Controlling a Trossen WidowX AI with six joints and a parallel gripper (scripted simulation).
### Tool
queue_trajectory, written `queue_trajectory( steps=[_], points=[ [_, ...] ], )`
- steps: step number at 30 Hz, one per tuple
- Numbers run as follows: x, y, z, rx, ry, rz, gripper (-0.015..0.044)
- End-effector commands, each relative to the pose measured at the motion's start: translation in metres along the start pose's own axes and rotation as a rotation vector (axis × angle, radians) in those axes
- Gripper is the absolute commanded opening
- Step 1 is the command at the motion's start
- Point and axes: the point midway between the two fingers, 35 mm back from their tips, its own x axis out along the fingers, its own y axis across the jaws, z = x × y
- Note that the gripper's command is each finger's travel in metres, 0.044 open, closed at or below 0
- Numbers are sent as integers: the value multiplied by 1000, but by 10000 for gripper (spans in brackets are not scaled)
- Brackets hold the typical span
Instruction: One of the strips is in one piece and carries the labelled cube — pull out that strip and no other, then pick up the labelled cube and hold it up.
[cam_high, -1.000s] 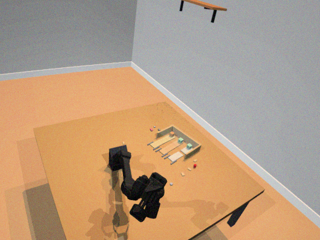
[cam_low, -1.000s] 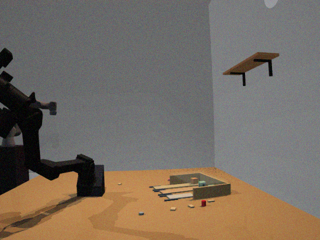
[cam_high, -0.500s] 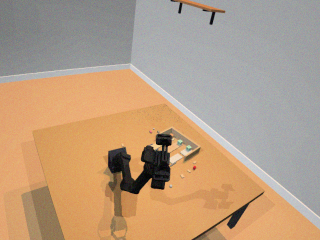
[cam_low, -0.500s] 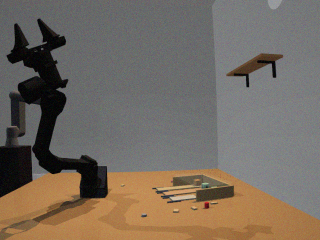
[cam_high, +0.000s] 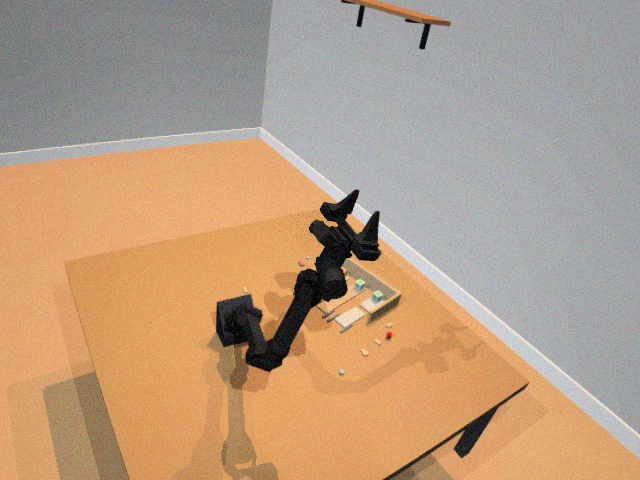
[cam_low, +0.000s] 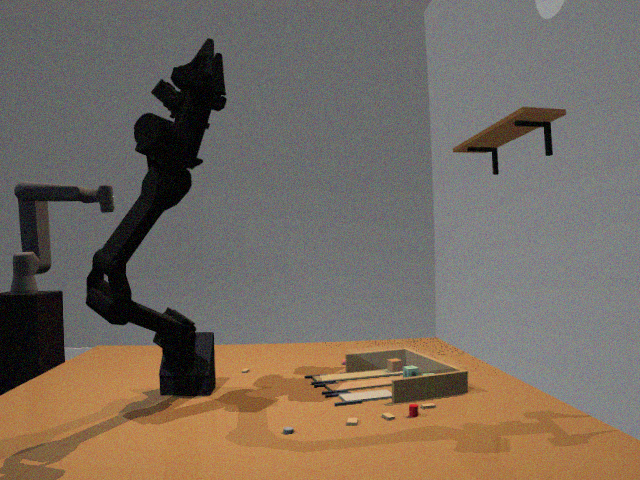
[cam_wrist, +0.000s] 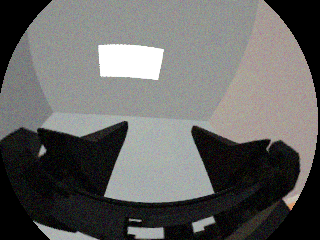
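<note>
The top camera looks down from high at the table (cam_high: 155, 310). The exterior one stands low beside it, and both share the walled tray (cam_low: 429, 384). The wrist camera faces up to the ceiling.

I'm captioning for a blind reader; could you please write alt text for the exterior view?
A black robot arm rears high above a wooden table, its open, empty hand pointing upward. Far below, pale strips run into a low walled tray holding small cubes.
</note>
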Motion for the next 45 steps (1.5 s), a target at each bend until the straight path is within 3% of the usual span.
queue_trajectory(
  steps=[1, 12, 24, 37, 45],
  points=[
    [-1, 57, -50, 95, 179, 89, 400],
    [-58, 189, -174, 259, 694, 230, 400],
    [-200, 288, -274, 260, 1282, 248, 400],
    [-401, 313, -311, -29, 1833, 132, 400],
    [-410, 312, -310, -53, 1854, 124, 400]
  ],
)
